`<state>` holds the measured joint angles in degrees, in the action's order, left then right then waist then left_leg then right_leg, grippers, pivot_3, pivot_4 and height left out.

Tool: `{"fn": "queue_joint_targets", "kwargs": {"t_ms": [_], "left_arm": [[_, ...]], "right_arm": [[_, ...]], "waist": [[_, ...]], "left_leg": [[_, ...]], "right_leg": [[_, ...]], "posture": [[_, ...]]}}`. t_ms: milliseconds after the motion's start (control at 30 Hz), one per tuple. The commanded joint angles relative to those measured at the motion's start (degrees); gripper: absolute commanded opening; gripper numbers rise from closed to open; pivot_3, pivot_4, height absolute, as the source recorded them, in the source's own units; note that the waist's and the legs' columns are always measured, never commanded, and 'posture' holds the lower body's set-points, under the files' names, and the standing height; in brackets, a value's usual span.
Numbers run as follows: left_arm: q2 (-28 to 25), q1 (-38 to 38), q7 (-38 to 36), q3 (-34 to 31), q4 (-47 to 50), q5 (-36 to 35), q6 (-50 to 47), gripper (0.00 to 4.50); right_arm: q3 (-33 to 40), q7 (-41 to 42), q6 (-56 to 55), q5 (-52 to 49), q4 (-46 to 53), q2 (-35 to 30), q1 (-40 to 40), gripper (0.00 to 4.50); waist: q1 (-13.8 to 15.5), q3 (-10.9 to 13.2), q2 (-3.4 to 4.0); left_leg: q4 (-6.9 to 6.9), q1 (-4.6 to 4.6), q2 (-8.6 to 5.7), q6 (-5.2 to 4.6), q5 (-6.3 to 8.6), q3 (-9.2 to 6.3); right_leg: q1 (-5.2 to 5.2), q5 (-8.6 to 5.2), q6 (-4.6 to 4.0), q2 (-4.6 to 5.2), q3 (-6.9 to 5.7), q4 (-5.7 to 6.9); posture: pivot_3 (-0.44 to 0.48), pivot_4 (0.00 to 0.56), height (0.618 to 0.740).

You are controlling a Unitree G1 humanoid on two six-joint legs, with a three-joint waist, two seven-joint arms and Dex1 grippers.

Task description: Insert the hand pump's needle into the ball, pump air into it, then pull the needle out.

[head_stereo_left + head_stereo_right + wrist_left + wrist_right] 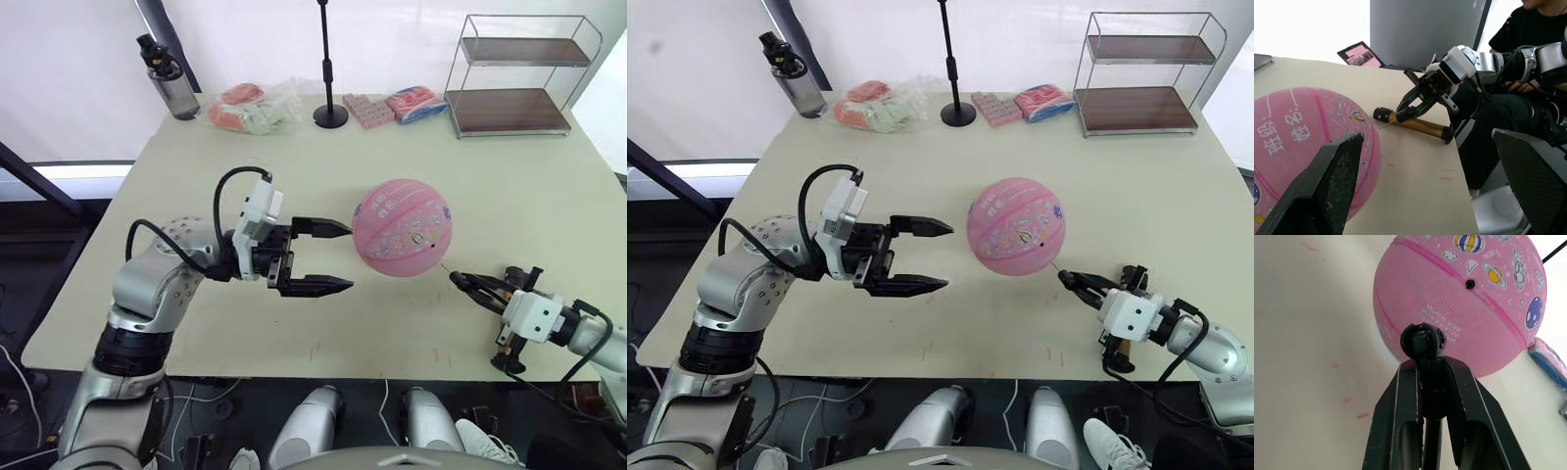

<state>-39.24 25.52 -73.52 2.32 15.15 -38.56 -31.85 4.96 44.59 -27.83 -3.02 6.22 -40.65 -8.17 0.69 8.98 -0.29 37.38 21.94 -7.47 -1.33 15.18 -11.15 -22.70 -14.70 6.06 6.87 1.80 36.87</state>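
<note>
Black right gripper [1432, 382] clamps the hose [1423, 343] near the ball [1464, 298].

The round pink rubber ball with printed pictures [403, 227] sits on the pale table [549, 186] at the centre of the frame. Left of it hangs the left gripper [335, 257], fingers spread, just beside the ball. At lower right the right gripper [463, 284] clamps the black hose end of the bronze-gold hand pump [1418, 126], whose thin metal needle [1385, 125] points at the ball, near it. Along the top edge stand a dark bottle [168, 80], plastic-wrapped packets [251, 108], a black stand [329, 110] and a wire shelf rack [519, 76].
</note>
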Motion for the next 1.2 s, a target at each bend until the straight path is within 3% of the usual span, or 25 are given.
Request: {"fn": "queue_joint_targets", "kwargs": {"t_ms": [33, 367, 400, 667, 1200], "left_arm": [[-1.02, -0.15, -0.52, -1.47, 1.61, -1.03, 0.48, 4.5], [-1.22, -0.87, -0.39, -1.44, 2.39, -1.29, 0.64, 4.5], [-1.21, -1.02, -0.35, -1.44, 2.51, -1.31, 0.66, 4.5], [-1.03, -1.72, -0.42, -1.26, 2.39, -1.01, 1.15, 4.5], [0.23, -2.12, -0.62, -0.06, 1.35, -0.11, 2.85, 4.5]], "right_arm": [[0.5, 0.39, -1.44, -1.35, 0.1, -0.72, 0.27, 0.12], [3.0, 4.67, -2.79, -6.64, -3.37, -4.57, -1.45, 0.12], [3.11, 5.98, -2.06, -8.06, -2.74, -5.54, -2.13, 1.13], [5.53, 13.07, 4.8, -14.44, 0.73, -11.61, -6.36, 4.45], [10.81, 20.57, 19.0, -14.92, 6.79, -19.06, -14.66, 4.45]], "waist": [[0.01, 0.0, 0.0], [0.0, 0.0, 0.0], [0.0, 0.0, 0.0], [-0.03, 0.03, 0.02], [0.1, 0.03, 0.02]], "left_leg": [[0.0, 0.0, 0.0, 0.0, 0.0, -0.01], [0.0, 0.0, 0.01, 0.0, 0.0, 0.01], [0.0, 0.0, 0.01, 0.0, 0.0, 0.01], [0.01, -0.02, 0.05, 0.0, 0.0, 0.06], [0.03, -0.01, 0.07, 0.0, 0.0, 0.09]], "right_leg": [[0.0, 0.0, 0.0, 0.0, 0.0, 0.0], [0.01, 0.01, -0.02, 0.0, 0.0, 0.0], [0.0, 0.01, -0.02, 0.0, 0.0, 0.0], [0.01, 0.03, -0.04, -0.02, 0.02, 0.0], [0.01, 0.04, -0.05, 0.0, 0.01, 0.01]], "posture": [[0.0, 0.15, 0.736], [0.0, 0.15, 0.736], [0.0, 0.15, 0.736], [0.0, 0.15, 0.736], [0.0, 0.15, 0.736]]}}
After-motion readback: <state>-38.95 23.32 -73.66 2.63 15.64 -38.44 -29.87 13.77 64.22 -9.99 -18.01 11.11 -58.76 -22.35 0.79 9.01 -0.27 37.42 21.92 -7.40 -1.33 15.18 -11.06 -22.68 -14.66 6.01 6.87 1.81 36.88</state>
